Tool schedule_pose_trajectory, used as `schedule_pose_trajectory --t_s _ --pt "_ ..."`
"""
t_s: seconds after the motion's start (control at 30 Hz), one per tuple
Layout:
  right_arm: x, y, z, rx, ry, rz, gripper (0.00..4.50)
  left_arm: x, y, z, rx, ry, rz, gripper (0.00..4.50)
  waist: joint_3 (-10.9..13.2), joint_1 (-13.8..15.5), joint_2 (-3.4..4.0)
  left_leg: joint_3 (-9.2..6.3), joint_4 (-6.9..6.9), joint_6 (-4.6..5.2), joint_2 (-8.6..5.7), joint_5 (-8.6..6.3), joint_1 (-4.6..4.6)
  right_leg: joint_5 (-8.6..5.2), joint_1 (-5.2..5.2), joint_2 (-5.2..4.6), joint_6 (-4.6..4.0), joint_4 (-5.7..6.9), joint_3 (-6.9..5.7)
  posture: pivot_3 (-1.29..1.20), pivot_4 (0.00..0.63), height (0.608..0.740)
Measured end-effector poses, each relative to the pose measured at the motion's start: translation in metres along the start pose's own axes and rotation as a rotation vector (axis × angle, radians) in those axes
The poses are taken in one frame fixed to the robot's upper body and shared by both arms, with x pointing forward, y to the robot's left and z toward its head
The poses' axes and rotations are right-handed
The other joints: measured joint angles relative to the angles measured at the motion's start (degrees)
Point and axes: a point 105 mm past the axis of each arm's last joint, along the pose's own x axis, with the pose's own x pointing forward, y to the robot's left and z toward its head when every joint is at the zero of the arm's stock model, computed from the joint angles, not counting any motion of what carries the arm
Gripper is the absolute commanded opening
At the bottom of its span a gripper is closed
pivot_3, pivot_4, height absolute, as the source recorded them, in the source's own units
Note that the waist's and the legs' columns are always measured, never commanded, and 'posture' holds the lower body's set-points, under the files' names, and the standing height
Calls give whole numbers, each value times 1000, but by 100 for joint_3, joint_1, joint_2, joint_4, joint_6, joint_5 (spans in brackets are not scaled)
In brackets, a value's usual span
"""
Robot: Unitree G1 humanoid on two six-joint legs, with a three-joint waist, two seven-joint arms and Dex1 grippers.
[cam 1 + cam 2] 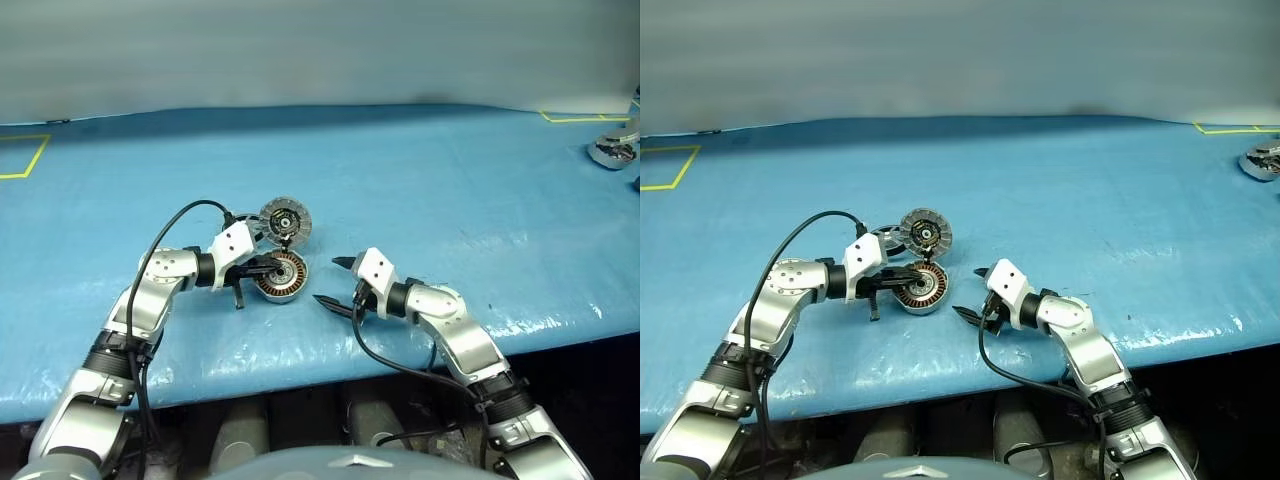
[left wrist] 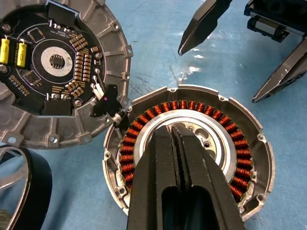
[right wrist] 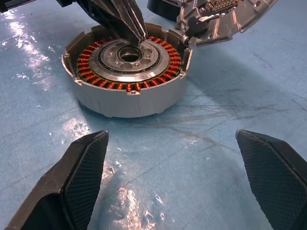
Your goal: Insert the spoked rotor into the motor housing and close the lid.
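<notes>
While our left gripper (image 2: 178,139) hangs pinched shut over the motor housing (image 3: 127,88) – right gripper (image 3: 172,177) spread wide before it, the spoked rotor (image 2: 29,184) behind the left jaws – we risk scraping the copper windings (image 2: 132,153).

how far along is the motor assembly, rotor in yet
Not yet. Done: the lid stands swung open. The motor housing shows bare copper windings and a silver metal hub at the centre. In hand: the shut left gripper holds nothing, tips over the housing's centre; the right gripper waits open nearby. Left: fetch the spoked rotor lying beside the housing, seat it, close the lid.
</notes>
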Motion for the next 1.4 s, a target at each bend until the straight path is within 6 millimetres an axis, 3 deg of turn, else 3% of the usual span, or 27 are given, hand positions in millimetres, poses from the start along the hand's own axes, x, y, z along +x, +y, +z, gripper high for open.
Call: schedule_pose_trajectory --t_s 0.53,0.87,1.4 --pt "-2 -2 -4 -15 25 -20 4500 3 -5 -2 47 35 -57 59 0 7 0 0 2 0 0 0 0 0 1 -1 0 1 1 0 150 740" --pt "-3 0 -6 -6 24 -13 4500 -16 8 13 14 -80 68 59 0 6 -1 0 1 0 0 0 -1 0 0 -1 0 1 1 0 150 740" --pt "2 1 1 -16 6 9 4500 -18 2 3 -15 -59 94 59 1 21 -1 0 4 0 0 0 -1 0 1 -1 0 1 0 0 150 740"
